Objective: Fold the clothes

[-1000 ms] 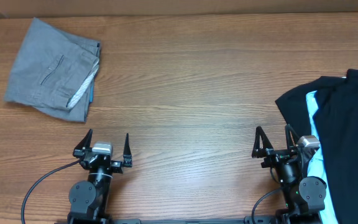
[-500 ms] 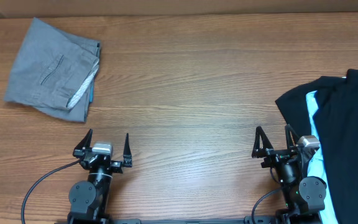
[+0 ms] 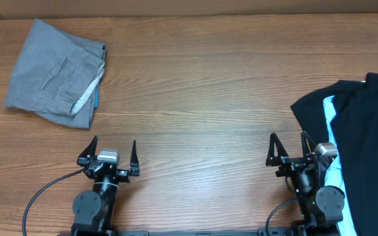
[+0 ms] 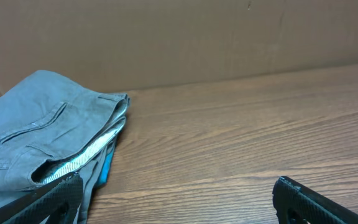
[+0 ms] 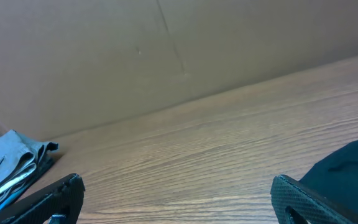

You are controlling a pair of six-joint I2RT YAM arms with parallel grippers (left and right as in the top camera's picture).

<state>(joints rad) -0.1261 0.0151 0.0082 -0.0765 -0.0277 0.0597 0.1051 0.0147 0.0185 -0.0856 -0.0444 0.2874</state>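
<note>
The folded grey trousers (image 3: 56, 73) lie at the table's far left, a blue edge showing under them; they also show in the left wrist view (image 4: 36, 143) and small in the right wrist view (image 5: 8, 165). The black shirt (image 3: 363, 141) lies in a heap at the right edge with a light-blue tee (image 3: 330, 134) partly under it; its dark edge shows in the right wrist view (image 5: 347, 168). My left gripper (image 3: 114, 152) is open and empty near the front edge. My right gripper (image 3: 287, 149) is open and empty, just left of the black shirt.
A brown cardboard wall (image 4: 179, 37) stands behind the wooden table (image 3: 202, 92). The arm bases and a black cable (image 3: 41, 196) sit at the front edge.
</note>
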